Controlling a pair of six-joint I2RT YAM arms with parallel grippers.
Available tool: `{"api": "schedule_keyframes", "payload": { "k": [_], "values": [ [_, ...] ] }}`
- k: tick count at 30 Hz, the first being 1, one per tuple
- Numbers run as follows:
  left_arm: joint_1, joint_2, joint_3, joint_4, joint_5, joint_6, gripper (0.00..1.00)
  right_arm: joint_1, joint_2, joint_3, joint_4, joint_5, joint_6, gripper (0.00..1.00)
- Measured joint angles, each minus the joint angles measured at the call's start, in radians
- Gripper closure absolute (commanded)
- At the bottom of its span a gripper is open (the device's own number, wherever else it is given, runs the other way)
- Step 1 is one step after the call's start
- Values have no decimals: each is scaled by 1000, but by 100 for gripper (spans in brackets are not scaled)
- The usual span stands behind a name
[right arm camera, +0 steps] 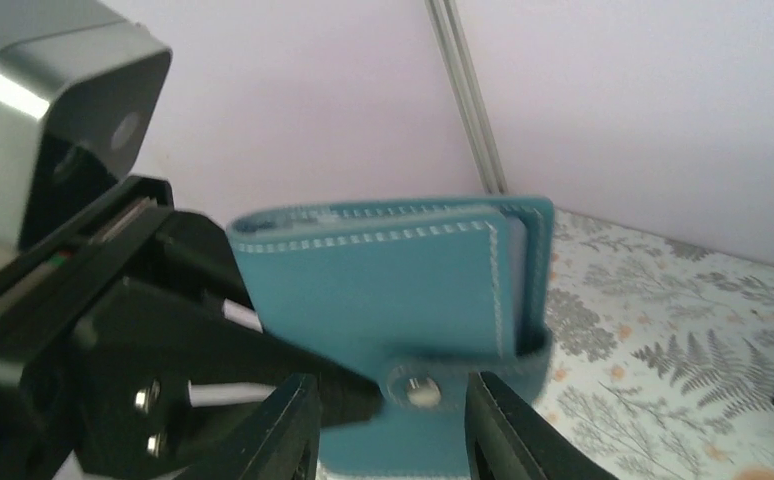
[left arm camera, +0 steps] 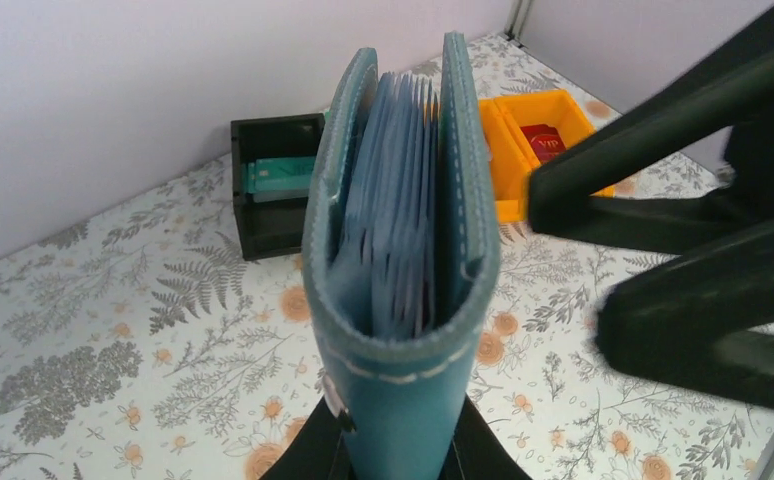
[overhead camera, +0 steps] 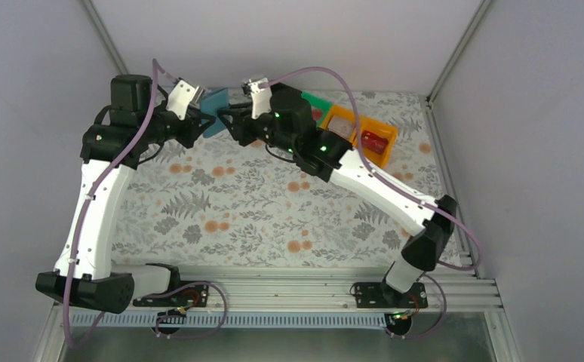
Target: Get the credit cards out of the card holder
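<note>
My left gripper is shut on the fold end of the blue-teal card holder and holds it upright above the table, its light blue pockets facing away. In the top view the card holder is at the back, between my left gripper and my right gripper. My right gripper is open, its fingers on either side of the holder's snap tab. A teal card lies in the black bin. A red card lies in the orange bin. No card shows inside the pockets.
The black bin stands at the back behind the wallet. The orange bin with a pale card and the red card stands at the back right, a green bin to the left of it. The side walls stand close.
</note>
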State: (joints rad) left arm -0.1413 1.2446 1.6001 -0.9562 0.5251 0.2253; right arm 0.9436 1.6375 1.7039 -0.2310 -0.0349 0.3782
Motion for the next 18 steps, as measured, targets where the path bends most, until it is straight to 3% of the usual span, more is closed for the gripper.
{"api": "schedule_keyframes", "payload": {
  "k": [7,18],
  "values": [
    [5,0,-2,2,-6,-7,98,8,117,104,2,9,20,72],
    [15,4,-2,5,-39,-17,98,12,169,144,-5,48,42,69]
  ]
}}
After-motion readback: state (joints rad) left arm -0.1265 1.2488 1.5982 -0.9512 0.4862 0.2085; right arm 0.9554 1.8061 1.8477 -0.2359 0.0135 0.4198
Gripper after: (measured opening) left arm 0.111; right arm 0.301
